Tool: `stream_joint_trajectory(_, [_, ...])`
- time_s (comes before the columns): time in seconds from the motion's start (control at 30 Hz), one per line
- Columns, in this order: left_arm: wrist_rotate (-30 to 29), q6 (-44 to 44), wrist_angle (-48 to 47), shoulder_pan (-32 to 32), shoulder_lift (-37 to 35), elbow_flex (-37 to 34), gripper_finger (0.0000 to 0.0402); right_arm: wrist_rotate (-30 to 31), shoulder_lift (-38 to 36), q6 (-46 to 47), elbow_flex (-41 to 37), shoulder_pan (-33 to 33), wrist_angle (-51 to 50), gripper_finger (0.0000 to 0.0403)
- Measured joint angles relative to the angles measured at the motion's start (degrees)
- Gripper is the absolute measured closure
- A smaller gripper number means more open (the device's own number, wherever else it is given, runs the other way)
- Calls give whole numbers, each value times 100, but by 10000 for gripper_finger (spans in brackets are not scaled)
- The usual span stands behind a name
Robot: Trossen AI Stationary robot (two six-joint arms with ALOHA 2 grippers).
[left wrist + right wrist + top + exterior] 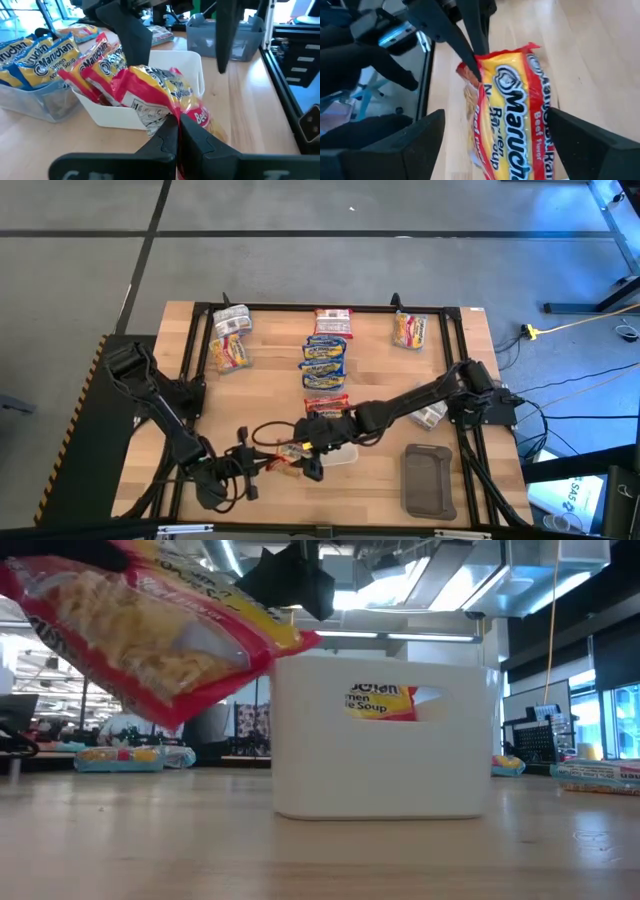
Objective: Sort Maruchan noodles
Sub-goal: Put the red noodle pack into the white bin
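Held item: one red-and-yellow packet, crinkly glossy plastic, flat and rectangular, marked Maruchan Beef Flavor; its clear window shows pale wavy noodles. It hangs above the front of the wooden table, near the white bin. The left gripper has its dark fingers pressed together on one end of this packet. The right gripper sits over the same packet with its fingers spread wide on either side, not touching it.

White bin: plain matte plastic, rounded corners, a cut-out handle in its wall. It holds more red-and-yellow packets standing on edge; a label shows through the handle opening in the low view.

Clear bin: just beside the white one, translucent, holding blue-and-yellow packets.

Dark grey tray: rounded rectangle, front right of the table.

Farther back: a silver packet beside the right arm; blue-and-yellow packets stacked mid-table; a red packet behind them; mixed packets at the far left; one yellow-red packet at the far right.
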Motion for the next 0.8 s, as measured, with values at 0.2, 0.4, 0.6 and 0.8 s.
stream_joint_trajectory(0.2, [40, 99, 73, -103, 0, 0, 401, -193, 0, -53, 2, -76, -230, 73])
stream_joint_trajectory(0.4, [-261, 270, 187, -375, -4, 4, 401, -213, -33, -71, 2, -70, -135, 73])
stream_joint_trajectory(0.6, [-581, 433, 282, -393, -4, 4, 401, -485, 125, -69, 2, -65, 307, 73])
stream_joint_trajectory(0.8, [-498, 817, 661, -305, -4, 4, 401, -661, 286, -53, 2, -70, 574, 93])
